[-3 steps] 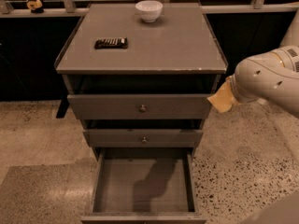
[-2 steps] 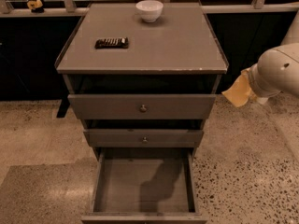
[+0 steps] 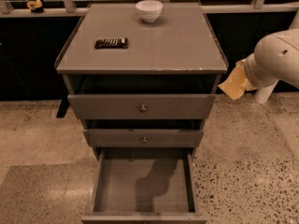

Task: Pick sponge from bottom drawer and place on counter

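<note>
Camera view: the sponge [image 3: 235, 81] is out of the bottom drawer [image 3: 119, 188] and in the air just beyond the right front corner of the counter [image 3: 177, 43], a little below the level of its top. It sits at the tip of the pale arm, where the hand [image 3: 244, 76] is largely hidden behind the wrist. Since the pad hangs there unsupported, the hand must be clamped on it. The drawer stands pulled out below the counter, its floor bare.

The pad looks light and soft and will likely squash rather than slip. A hold across its middle seems best, as an edge would fold.

On the counter, a white bowl [image 3: 149, 10] stands near the back edge and a dark packet [image 3: 111, 43] lies left of centre. Its print cannot be read, and no other writing shows.
</note>
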`<state>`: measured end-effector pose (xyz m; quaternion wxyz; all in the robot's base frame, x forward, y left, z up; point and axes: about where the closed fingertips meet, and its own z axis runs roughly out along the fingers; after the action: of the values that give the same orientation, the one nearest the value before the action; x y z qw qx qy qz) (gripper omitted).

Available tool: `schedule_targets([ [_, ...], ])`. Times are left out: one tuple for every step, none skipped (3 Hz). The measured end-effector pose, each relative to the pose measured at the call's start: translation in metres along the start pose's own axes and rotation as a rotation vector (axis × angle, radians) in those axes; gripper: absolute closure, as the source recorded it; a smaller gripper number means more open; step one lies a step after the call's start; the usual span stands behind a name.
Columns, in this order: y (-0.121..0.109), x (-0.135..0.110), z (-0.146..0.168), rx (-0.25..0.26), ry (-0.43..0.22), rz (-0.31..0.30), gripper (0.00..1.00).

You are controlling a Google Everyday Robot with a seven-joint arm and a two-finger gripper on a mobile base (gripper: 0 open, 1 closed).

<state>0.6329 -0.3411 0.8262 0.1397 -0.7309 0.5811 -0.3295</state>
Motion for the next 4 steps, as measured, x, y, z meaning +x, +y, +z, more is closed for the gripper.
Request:
schedule_targets([
  [-0.051, -0.011, -0.019, 0.033, -0.028, -0.081, 1.0],
  [-0.1, -0.005, -0.044, 0.077, -0.01, -0.126, 1.0],
  [-0.095, 0.0, -0.044, 0.063, -0.003, -0.131, 1.0],
  [-0.102, -0.003, -0.045, 0.075, -0.013, -0.162, 1.0],
])
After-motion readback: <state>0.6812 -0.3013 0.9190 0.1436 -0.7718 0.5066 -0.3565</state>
